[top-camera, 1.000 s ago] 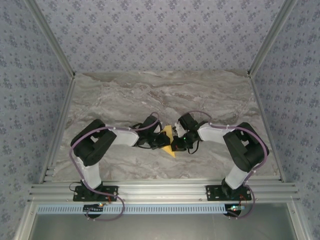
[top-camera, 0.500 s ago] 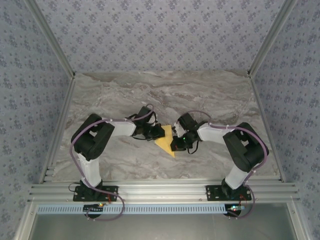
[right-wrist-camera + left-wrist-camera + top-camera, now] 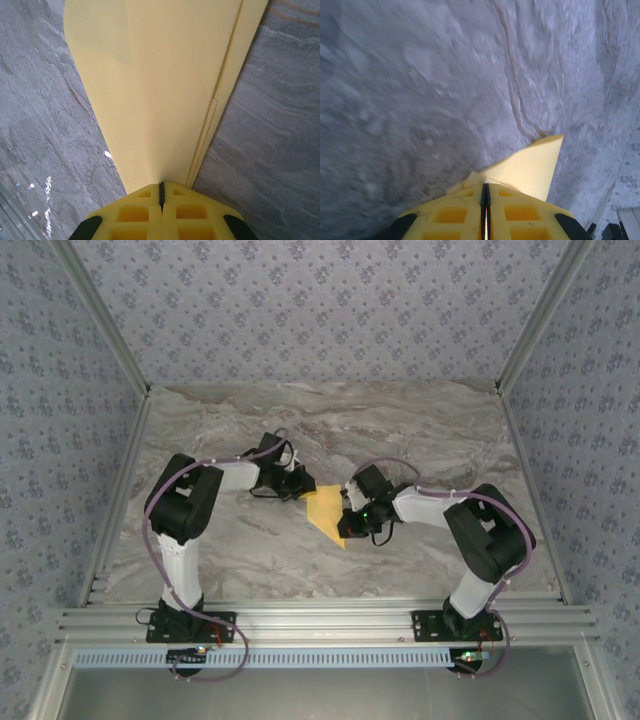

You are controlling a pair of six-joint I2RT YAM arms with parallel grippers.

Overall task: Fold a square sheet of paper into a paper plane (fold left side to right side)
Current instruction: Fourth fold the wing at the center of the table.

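Note:
The mustard-yellow sheet of paper [image 3: 325, 512] lies between my two grippers on the table's middle. It is folded in layers and tapers to a point toward the near edge, like a half-made paper plane. My left gripper [image 3: 302, 489] is shut on its far left corner. In the left wrist view that corner [image 3: 532, 162] sticks out past the closed gripper [image 3: 485, 186]. My right gripper [image 3: 346, 524] is shut on the right side. In the right wrist view the paper [image 3: 160, 85] fans out from the closed gripper [image 3: 161, 184], with stacked fold edges along its right.
The grey marble table [image 3: 420, 430] is bare around the paper. Aluminium rails run along its left and right sides and across the near edge [image 3: 320, 620]. Patterned walls enclose the back and sides.
My left gripper has moved left and toward the back with the paper's corner, so the paper now spreads wider. The right gripper has barely shifted.

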